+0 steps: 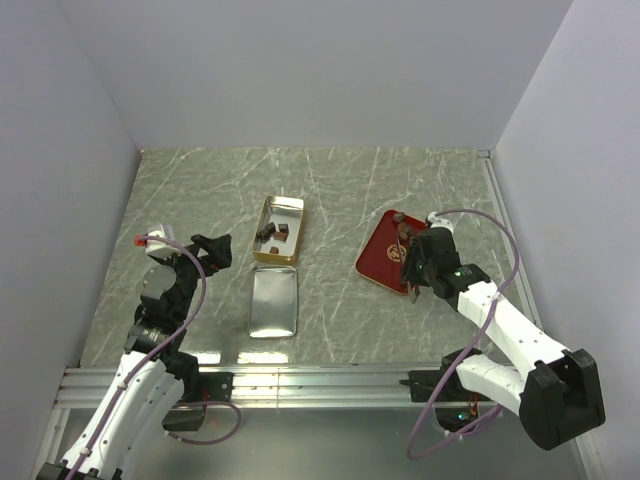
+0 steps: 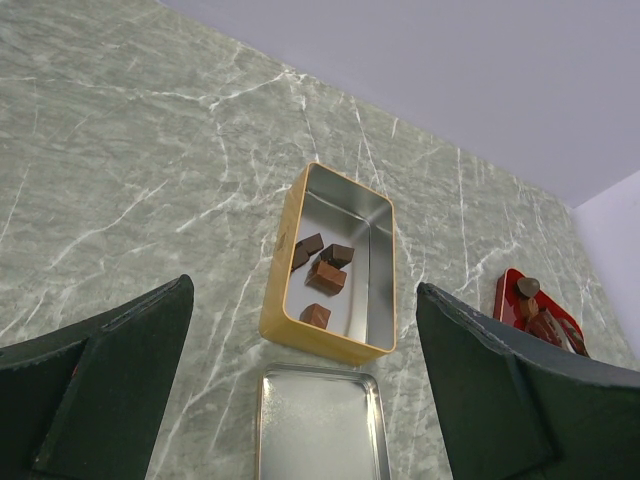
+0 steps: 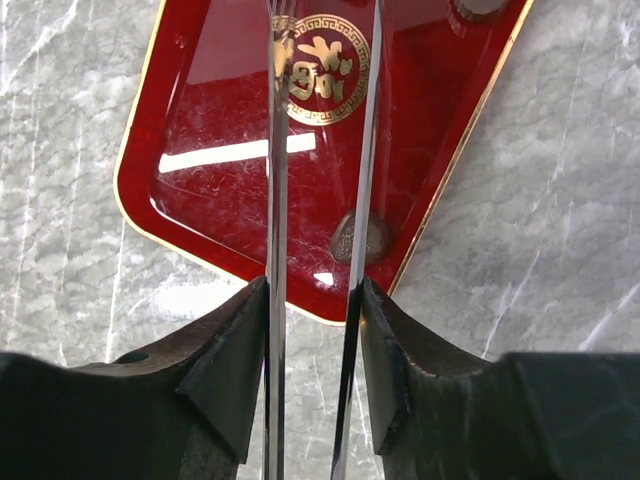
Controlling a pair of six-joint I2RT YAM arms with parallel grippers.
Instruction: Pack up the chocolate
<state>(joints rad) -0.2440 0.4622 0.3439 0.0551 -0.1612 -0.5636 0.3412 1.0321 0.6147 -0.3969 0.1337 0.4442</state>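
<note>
Several brown chocolate chunks point(image 2: 327, 277) lie in the open gold tin point(image 1: 279, 228), whose rim also shows in the left wrist view point(image 2: 320, 340). More chocolate point(image 1: 398, 216) lies on the red tray point(image 1: 380, 262); in the right wrist view one piece point(image 3: 360, 238) sits near the tray's point(image 3: 210, 190) right edge. My right gripper point(image 1: 413, 262) hovers over the tray. Its fingers point(image 3: 315, 290) are shut on metal tweezers point(image 3: 277, 150), whose blades stand apart with nothing between them. My left gripper point(image 1: 213, 250) is open and empty, left of the tin point(image 2: 305, 292).
The tin's silver lid point(image 1: 273, 303) lies flat on the marble table just in front of the tin, also in the left wrist view point(image 2: 320, 430). White walls close in the table at the left, back and right. A metal rail runs along the near edge.
</note>
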